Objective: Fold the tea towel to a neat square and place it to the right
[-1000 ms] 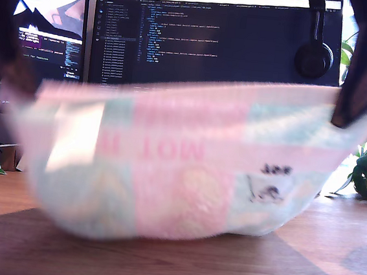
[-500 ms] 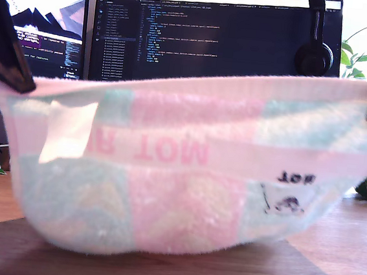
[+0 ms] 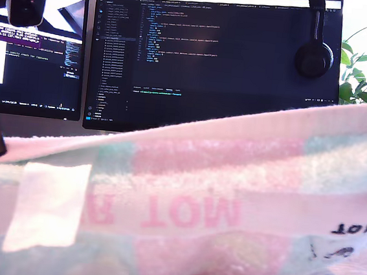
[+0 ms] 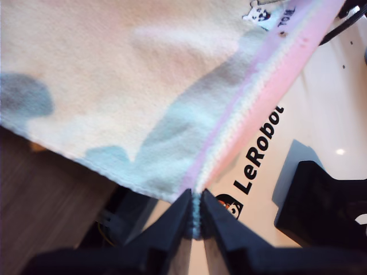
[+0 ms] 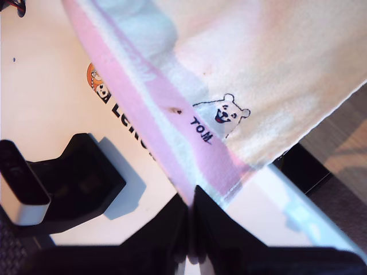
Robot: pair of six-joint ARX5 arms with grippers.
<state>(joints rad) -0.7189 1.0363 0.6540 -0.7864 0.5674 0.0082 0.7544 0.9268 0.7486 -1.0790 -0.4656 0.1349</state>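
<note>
The tea towel (image 3: 184, 196) hangs stretched across the lower half of the exterior view, in front of the monitor (image 3: 211, 55), its upper edge rising toward that view's right. My first gripper (image 4: 195, 220) has its jaws pressed together on a corner of the towel's pink band. My second gripper (image 5: 191, 229) pinches another corner, near the bear print (image 5: 226, 112) lettered TOM.
</note>
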